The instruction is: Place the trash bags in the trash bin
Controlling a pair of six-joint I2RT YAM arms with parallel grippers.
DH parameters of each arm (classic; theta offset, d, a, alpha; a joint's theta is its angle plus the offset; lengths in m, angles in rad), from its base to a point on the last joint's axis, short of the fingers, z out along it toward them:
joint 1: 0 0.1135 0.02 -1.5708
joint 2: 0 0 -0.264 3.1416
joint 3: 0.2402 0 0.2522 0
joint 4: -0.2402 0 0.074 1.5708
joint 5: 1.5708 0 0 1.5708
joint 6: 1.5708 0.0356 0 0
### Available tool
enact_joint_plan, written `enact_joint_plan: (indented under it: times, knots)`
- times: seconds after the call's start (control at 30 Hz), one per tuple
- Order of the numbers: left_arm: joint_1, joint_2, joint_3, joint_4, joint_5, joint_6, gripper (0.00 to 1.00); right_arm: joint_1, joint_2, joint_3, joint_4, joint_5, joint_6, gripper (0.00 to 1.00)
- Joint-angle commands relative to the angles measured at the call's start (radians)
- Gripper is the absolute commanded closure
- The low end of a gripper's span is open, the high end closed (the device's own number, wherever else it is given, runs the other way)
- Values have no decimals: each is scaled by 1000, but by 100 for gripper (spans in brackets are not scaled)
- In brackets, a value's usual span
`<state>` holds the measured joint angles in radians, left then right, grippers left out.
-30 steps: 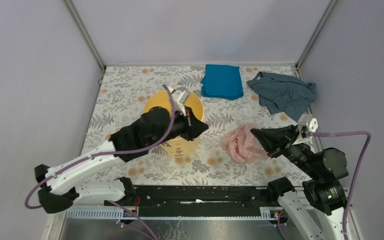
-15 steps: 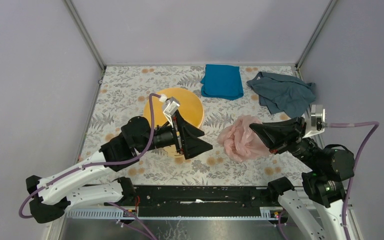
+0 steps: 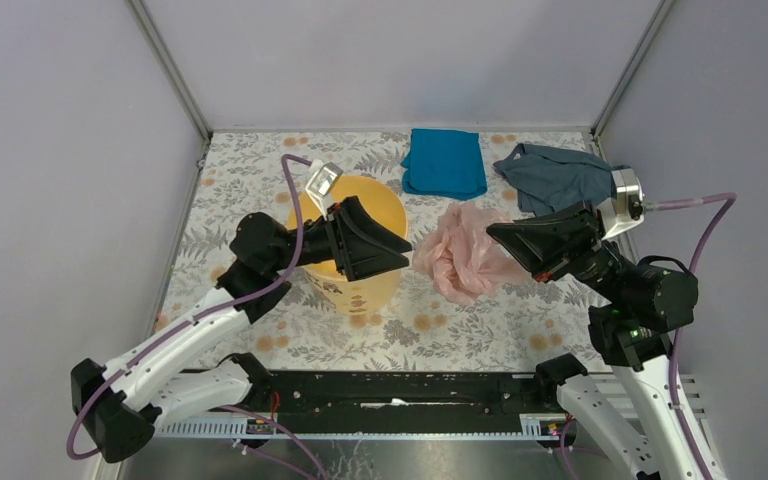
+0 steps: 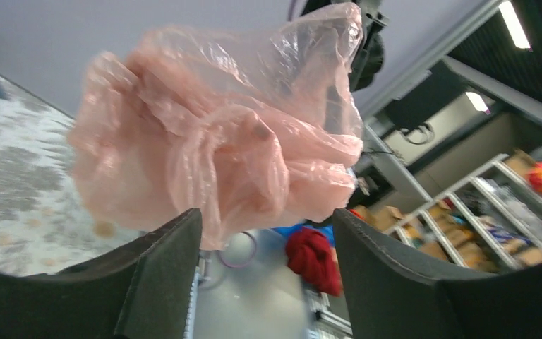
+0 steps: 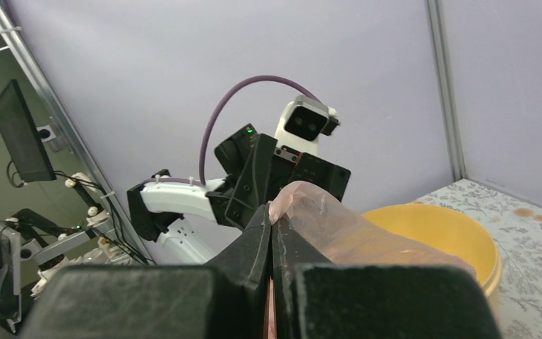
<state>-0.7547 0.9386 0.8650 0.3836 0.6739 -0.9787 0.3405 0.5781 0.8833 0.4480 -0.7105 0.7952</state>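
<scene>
The trash bag (image 3: pixel 458 258) is a crumpled pale-pink film hanging in the air just right of the trash bin (image 3: pixel 388 205), a yellow bucket on the floral table. My right gripper (image 3: pixel 491 233) is shut on the bag's upper edge, and the film (image 5: pixel 356 236) drapes over its right finger. My left gripper (image 3: pixel 406 251) reaches across the bucket's front and points right at the bag, open. In the left wrist view the bag (image 4: pixel 219 134) hangs just beyond the parted fingertips (image 4: pixel 183 233), with nothing between them. The bucket's rim (image 5: pixel 441 229) shows behind the right gripper (image 5: pixel 272 212).
A bright blue cloth (image 3: pixel 445 162) lies folded at the back of the table and a grey-blue cloth (image 3: pixel 560 182) lies crumpled at the back right, partly behind my right wrist. Grey walls close in the table on three sides. A black rail (image 3: pixel 390 385) runs along the near edge.
My right gripper raised the bag higher and carried it left toward the bucket. My left gripper rose a little, swung to face the bag and opened.
</scene>
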Motion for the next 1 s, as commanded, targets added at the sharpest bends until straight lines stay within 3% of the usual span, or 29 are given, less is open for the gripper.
enact_joint_plan:
  times: [0.0, 0.07, 0.17, 0.37, 0.5, 0.73, 0.83, 0.9, 0.97]
  knots:
    - [5, 55, -18, 300, 167, -150, 33, 5, 26, 34, 160, -24, 66, 100]
    - [5, 66, -10, 255, 163, -122, 34, 4, 37, 37, 175, -23, 70, 100]
    - [6, 79, -7, 221, 157, -88, 26, 5, 55, 48, 189, -27, 73, 100]
    - [23, 120, 24, 142, 142, -56, 32, 5, 70, 73, 181, -23, 63, 100]
    - [25, 171, 3, 254, 165, -145, 32, 5, 76, 86, 162, -17, 47, 100]
    - [30, 277, 86, 289, 220, -190, 60, 5, 92, 74, 161, -9, 39, 100]
    - [57, 284, 122, 246, 222, -172, 81, 4, 93, 84, 94, -2, 5, 100]
    - [91, 273, 145, 154, 197, -118, 99, 5, 77, 107, -17, 9, -63, 100]
    - [130, 253, 183, -45, 106, 31, 100, 5, 46, 167, -285, 95, -224, 100]
